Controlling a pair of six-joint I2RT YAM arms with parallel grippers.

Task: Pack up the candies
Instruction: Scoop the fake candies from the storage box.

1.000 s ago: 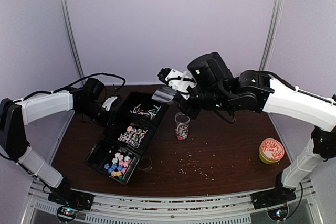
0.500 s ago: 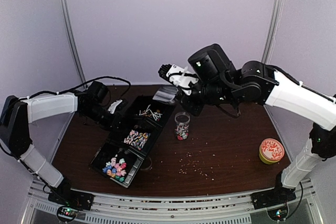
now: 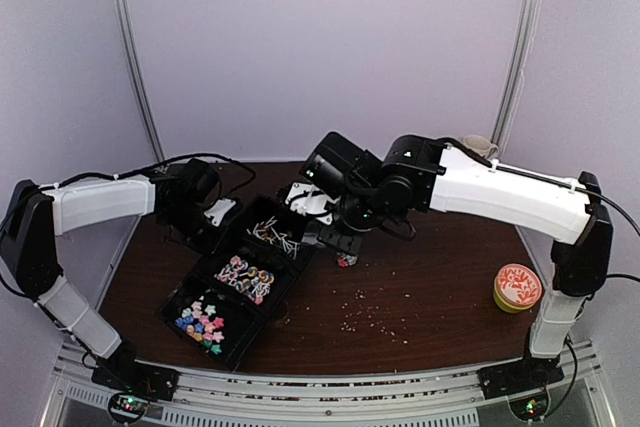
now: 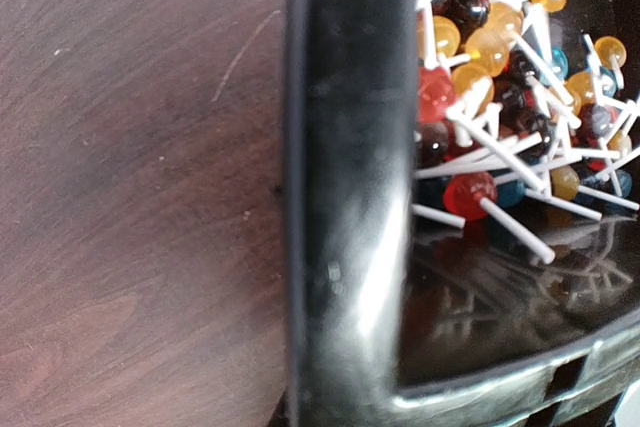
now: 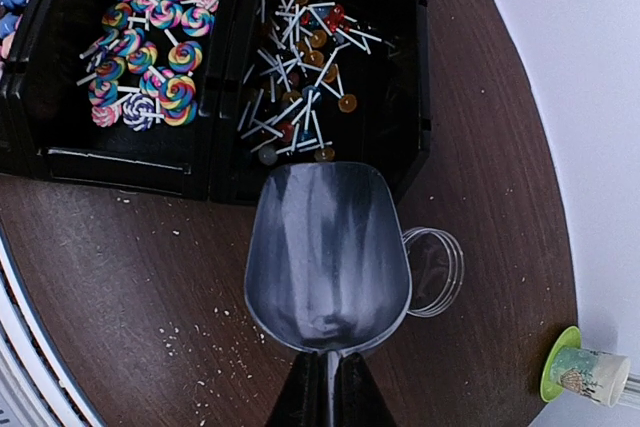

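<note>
A black three-part tray (image 3: 232,342) lies at the left. Ball lollipops (image 3: 275,237) fill its far part, swirl lollipops (image 3: 245,277) the middle, and small pink, blue and yellow candies (image 3: 200,319) the near part. My left gripper (image 3: 213,219) is shut on the tray's far-left rim (image 4: 350,197); its fingers stay out of the left wrist view. My right gripper (image 5: 328,372) is shut on the handle of an empty clear scoop (image 5: 328,257). The scoop hangs low beside a clear jar (image 5: 440,272), just off the tray's corner. My right arm hides most of the jar from above.
A round yellow tin with a red patterned lid (image 3: 517,287) sits at the right. A paper cup on a green lid (image 5: 585,372) stands near the back wall. Pale crumbs (image 3: 370,319) are scattered in front of the jar.
My right arm has swung down and left, lowering the scoop from above the tray to beside the jar. My left gripper has lowered its side of the tray a little.
</note>
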